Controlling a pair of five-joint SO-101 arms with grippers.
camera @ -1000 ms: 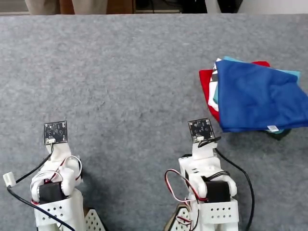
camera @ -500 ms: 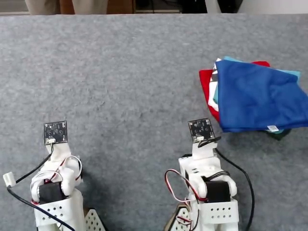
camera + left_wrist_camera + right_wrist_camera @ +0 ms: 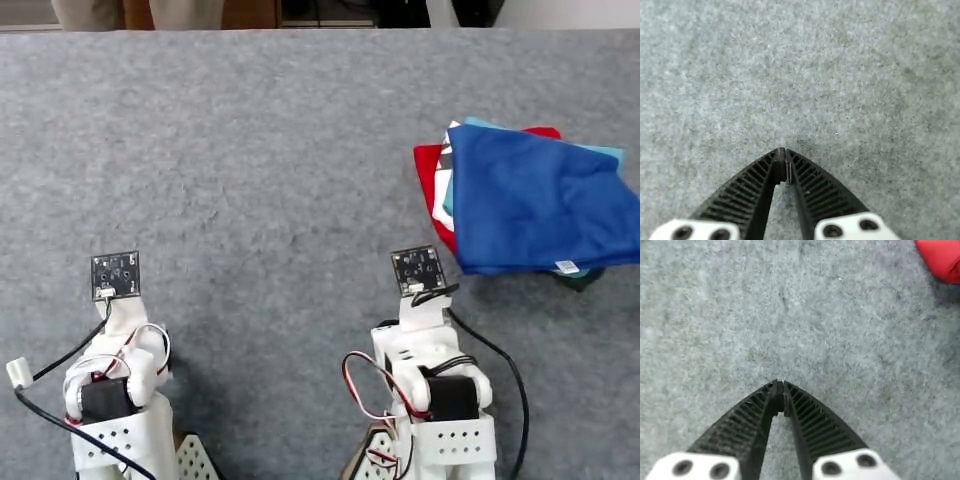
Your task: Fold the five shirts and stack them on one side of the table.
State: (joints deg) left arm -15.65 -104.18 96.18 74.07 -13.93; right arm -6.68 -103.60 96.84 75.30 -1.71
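The pile of shirts point(image 3: 535, 205) sits at the right side of the gray table point(image 3: 250, 150), blue one on top, its long side running across the picture. The left claw point(image 3: 781, 167) is pinched closed on nothing, and so is the right claw point(image 3: 780, 400). The pile lies up and to the right of the right arm point(image 3: 430, 370), the nearer one by far. The left arm point(image 3: 115, 370) is well apart from it. I think the job looks about done.
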